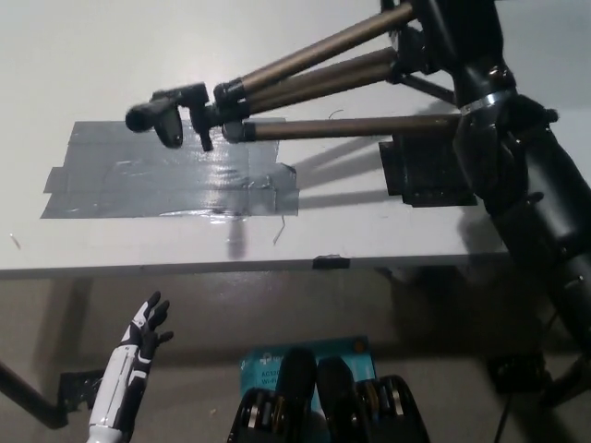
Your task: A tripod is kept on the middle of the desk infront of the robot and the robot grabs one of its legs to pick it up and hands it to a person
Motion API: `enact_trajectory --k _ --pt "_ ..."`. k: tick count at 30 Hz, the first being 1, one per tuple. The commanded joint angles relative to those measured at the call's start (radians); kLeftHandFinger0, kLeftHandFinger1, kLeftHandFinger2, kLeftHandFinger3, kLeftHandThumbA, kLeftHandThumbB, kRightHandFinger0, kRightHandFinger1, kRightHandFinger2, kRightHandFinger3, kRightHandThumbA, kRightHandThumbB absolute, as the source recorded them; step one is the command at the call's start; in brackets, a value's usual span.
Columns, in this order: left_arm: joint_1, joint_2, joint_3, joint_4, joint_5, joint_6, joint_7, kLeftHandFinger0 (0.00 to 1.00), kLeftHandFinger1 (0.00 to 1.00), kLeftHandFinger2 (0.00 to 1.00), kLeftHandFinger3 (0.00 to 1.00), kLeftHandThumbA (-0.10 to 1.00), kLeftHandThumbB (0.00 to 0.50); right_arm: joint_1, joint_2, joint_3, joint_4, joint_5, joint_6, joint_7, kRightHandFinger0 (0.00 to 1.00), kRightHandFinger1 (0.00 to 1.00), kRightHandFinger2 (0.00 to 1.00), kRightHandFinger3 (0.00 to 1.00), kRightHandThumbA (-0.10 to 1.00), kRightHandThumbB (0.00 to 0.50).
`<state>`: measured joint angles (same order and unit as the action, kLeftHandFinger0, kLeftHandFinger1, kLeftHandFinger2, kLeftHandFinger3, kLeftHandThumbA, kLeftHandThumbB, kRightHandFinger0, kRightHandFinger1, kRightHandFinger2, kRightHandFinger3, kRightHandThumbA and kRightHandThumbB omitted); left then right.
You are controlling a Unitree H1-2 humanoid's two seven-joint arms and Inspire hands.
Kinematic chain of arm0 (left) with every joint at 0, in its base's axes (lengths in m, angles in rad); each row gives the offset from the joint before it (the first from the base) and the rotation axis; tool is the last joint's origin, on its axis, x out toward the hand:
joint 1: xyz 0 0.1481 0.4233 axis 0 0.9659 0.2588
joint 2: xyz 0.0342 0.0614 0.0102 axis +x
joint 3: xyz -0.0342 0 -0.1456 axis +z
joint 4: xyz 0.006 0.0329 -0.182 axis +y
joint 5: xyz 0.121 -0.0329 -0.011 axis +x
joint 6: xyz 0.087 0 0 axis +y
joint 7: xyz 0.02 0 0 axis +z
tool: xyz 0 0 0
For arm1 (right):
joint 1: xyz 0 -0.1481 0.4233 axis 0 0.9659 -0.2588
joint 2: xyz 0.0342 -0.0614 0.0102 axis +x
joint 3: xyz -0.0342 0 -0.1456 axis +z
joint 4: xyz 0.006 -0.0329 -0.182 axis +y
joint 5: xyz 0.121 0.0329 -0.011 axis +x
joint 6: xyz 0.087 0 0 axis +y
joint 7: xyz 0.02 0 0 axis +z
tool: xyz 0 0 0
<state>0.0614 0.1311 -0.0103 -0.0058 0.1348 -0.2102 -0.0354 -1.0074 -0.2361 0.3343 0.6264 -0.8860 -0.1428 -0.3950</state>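
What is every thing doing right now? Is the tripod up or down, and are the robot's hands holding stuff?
tripod: up in the air above the desk, tilted, legs close together
right hand: shut on the tripod at the legs' end
left hand: open, holding nothing, low beside the desk's front edge
grey tape patch: stuck flat on the desk, nothing on it
desk: white, carrying the tape

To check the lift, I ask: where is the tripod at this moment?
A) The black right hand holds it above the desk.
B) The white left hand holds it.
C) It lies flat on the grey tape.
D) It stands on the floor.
A: the black right hand grips the tripod by its legs, and its shadow falls apart from it on the desk. The white left hand rests open, low at the left.
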Motion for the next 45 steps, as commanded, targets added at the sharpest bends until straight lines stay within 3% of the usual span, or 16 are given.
enact_trajectory --k 1,3,8,12,19,25,27,28,30,31,32,33,34,36,39,45 --pt "0.010 0.012 -0.011 -0.029 -0.007 -0.038 -0.014 0.95 0.99 0.98 1.00 1.00 0.022 -0.113 -0.001 0.013 0.077 -0.007 -0.054 -0.104 0.00 0.36 0.76 0.67 -0.10 0.210" --pt "0.010 0.014 -0.014 -0.028 -0.008 -0.037 -0.016 0.94 0.99 0.99 1.00 1.00 0.025 -0.136 0.006 0.037 0.166 -0.014 -0.075 -0.142 0.00 0.31 0.69 0.52 -0.10 0.218" --pt "0.011 0.020 -0.015 -0.029 -0.009 -0.040 -0.017 0.92 0.96 0.97 1.00 1.00 0.015 -0.184 0.024 0.085 0.322 -0.017 -0.095 -0.191 0.00 0.26 0.62 0.43 -0.10 0.245" --pt "0.014 0.021 -0.018 -0.030 -0.013 -0.040 -0.019 0.89 0.96 0.97 1.00 1.00 0.010 -0.206 0.041 0.107 0.419 -0.009 -0.096 -0.228 0.00 0.28 0.71 0.63 -0.10 0.185" --pt "0.012 0.025 -0.019 -0.043 -0.007 -0.006 -0.021 0.90 0.96 0.97 1.00 1.00 0.042 -0.221 0.058 0.118 0.467 0.005 -0.093 -0.263 0.00 0.36 0.80 0.83 -0.10 0.169" --pt "0.001 0.026 -0.019 -0.044 -0.007 0.004 -0.028 0.91 0.94 0.96 1.00 1.00 0.051 -0.241 0.072 0.113 0.477 0.000 -0.061 -0.359 0.00 0.29 0.70 0.64 -0.10 0.208" --pt "-0.002 0.028 -0.018 -0.047 -0.007 0.009 -0.031 0.91 0.93 0.95 1.00 1.00 0.057 -0.251 0.078 0.113 0.491 0.000 -0.054 -0.389 0.00 0.31 0.73 0.68 -0.10 0.196" --pt "-0.001 0.029 -0.018 -0.054 -0.004 0.013 -0.033 0.90 0.93 0.94 1.00 1.00 0.049 -0.249 0.078 0.108 0.485 0.009 -0.045 -0.370 0.03 0.39 0.84 0.83 -0.10 0.204" --pt "-0.004 0.030 -0.018 -0.058 -0.003 0.017 -0.034 0.89 0.92 0.94 1.00 1.00 0.048 -0.248 0.078 0.102 0.471 0.018 -0.007 -0.320 0.02 0.35 0.60 0.51 0.03 0.207" --pt "-0.005 0.030 -0.018 -0.060 -0.002 0.020 -0.036 0.89 0.92 0.93 1.00 1.00 0.044 -0.244 0.078 0.099 0.457 0.022 0.017 -0.285 0.11 0.44 0.66 0.60 0.23 0.241" --pt "-0.005 0.030 -0.017 -0.060 -0.005 0.021 -0.038 0.89 0.91 0.92 1.00 1.00 0.041 -0.237 0.073 0.096 0.430 0.034 0.033 -0.216 0.33 0.68 0.90 0.86 0.42 0.289" --pt "-0.006 0.030 -0.016 -0.060 -0.009 0.022 -0.040 0.88 0.91 0.92 1.00 1.00 0.045 -0.227 0.063 0.094 0.390 0.055 0.037 -0.118 0.70 0.98 1.00 1.00 0.57 0.327" --pt "-0.005 0.031 -0.016 -0.060 -0.011 0.024 -0.043 0.88 0.91 0.92 1.00 1.00 0.047 -0.205 0.043 0.088 0.298 0.108 0.040 0.060 1.00 1.00 1.00 1.00 0.67 0.408" --pt "-0.007 0.032 -0.016 -0.062 -0.011 0.031 -0.044 0.88 0.90 0.91 1.00 1.00 0.056 -0.179 0.014 0.083 0.165 0.208 0.060 0.311 1.00 1.00 1.00 1.00 0.68 0.494" --pt "-0.005 0.034 -0.015 -0.063 -0.015 0.032 -0.045 0.86 0.89 0.90 1.00 1.00 0.054 -0.155 -0.036 0.129 -0.009 0.291 0.104 0.600 1.00 1.00 1.00 1.00 0.69 0.500" --pt "-0.001 0.034 -0.016 -0.062 -0.012 0.031 -0.046 0.87 0.88 0.90 1.00 1.00 0.042 -0.121 -0.090 0.149 -0.230 0.466 0.261 0.898 1.00 1.00 1.00 1.00 0.79 0.500"
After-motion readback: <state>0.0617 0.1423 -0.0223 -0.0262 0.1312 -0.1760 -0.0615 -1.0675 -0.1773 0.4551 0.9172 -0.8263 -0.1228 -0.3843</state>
